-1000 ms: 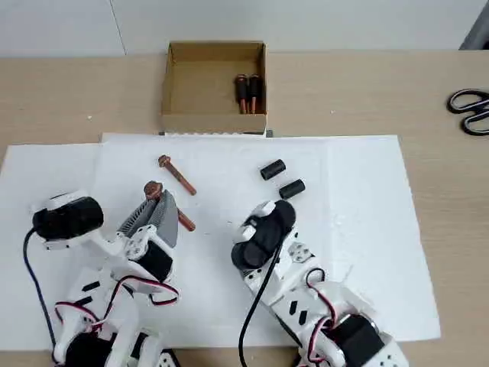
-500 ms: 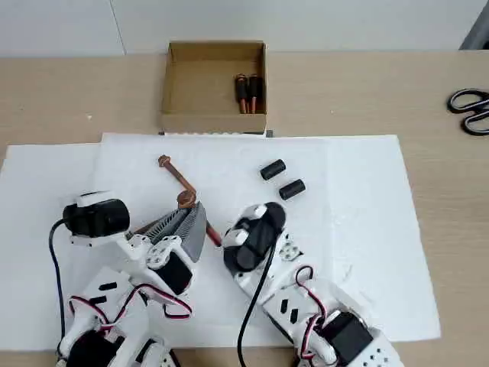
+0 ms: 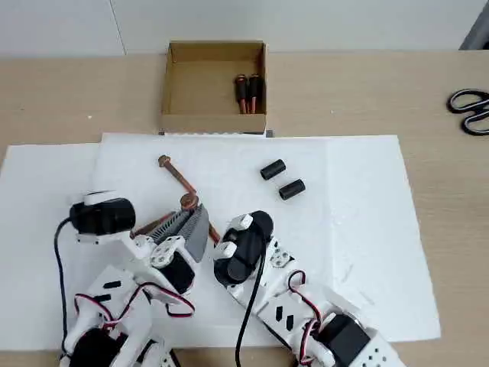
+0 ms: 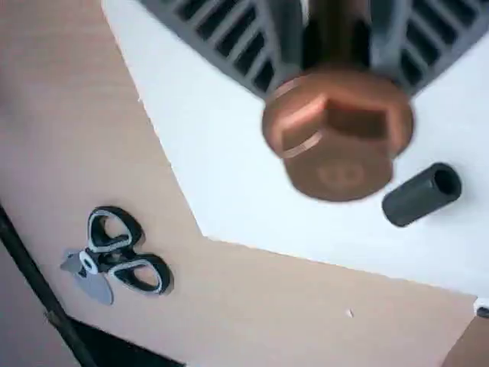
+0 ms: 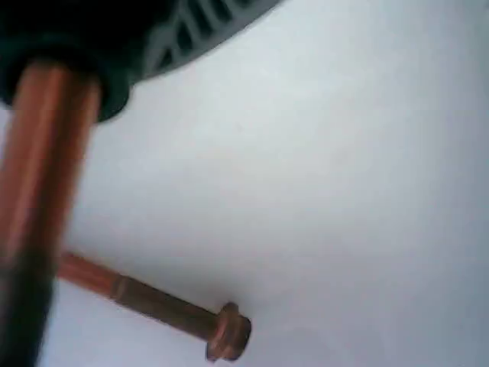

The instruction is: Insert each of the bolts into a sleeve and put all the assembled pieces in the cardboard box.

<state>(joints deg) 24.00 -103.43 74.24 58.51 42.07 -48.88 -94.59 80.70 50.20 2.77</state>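
The left arm's grey ribbed fingers are clenched on a copper-coloured hex-head bolt, shank slanting toward the frame's lower centre, while the nearest short black tubular sleeve is in the right arm's gripper, the shank's tip going into it.

Coppery metal bolts gleam dully; sleeves matt black, sheet matt white paper, box plain cardboard, table wood-grain.

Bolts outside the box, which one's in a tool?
The bolt clamped in the left tool, its head poking out; the other two bolts lie free on the white paper.
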